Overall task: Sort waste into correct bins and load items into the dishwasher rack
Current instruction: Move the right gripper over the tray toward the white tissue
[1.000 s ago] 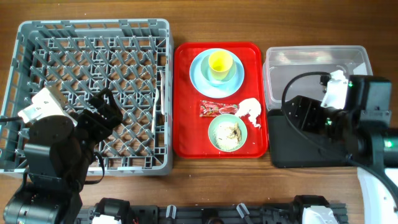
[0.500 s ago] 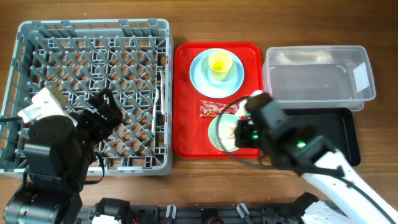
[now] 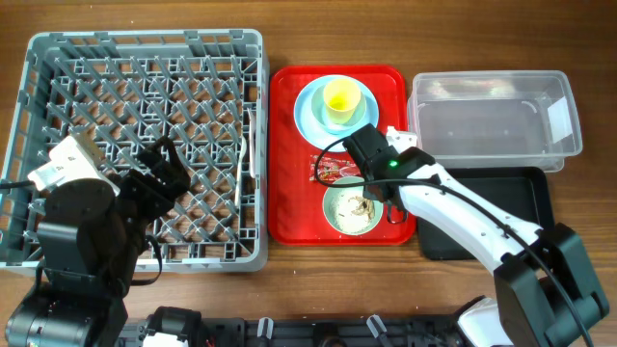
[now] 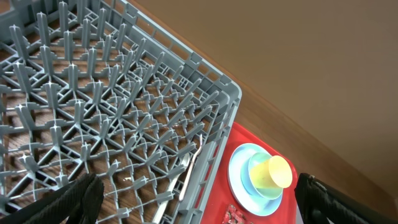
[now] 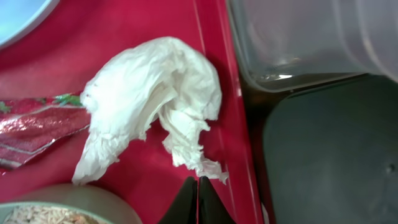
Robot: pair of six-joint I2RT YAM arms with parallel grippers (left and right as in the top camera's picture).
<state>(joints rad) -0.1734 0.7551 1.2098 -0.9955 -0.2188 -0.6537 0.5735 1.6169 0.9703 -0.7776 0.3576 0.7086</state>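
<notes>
The grey dishwasher rack (image 3: 145, 58) fills the left, with white cutlery (image 3: 247, 159) lying along its right side. My left gripper (image 3: 159, 178) hangs open over its near part, fingers (image 4: 81, 196) wide apart and empty. On the red tray (image 3: 289, 193) a yellow cup (image 3: 341, 99) stands on the blue plate (image 3: 310, 116). The red wrapper (image 3: 333, 170) lies above the green bowl (image 3: 337, 217) of rice scraps (image 3: 359, 204). My right gripper (image 5: 198, 182) is shut and empty, its tips at the lower fringe of the crumpled tissue (image 5: 155, 93). Overhead, my arm hides the tissue.
The clear tub (image 3: 492, 120) stands at the back right, the black tray (image 3: 501, 207) in front of it, both beside the red tray's right rim (image 5: 217, 93). Bare wooden table (image 3: 289, 280) runs along the front edge.
My right arm swung left from over the bins to the red tray and its jaws closed; its tips now rest by the tissue. The left arm has not moved.
</notes>
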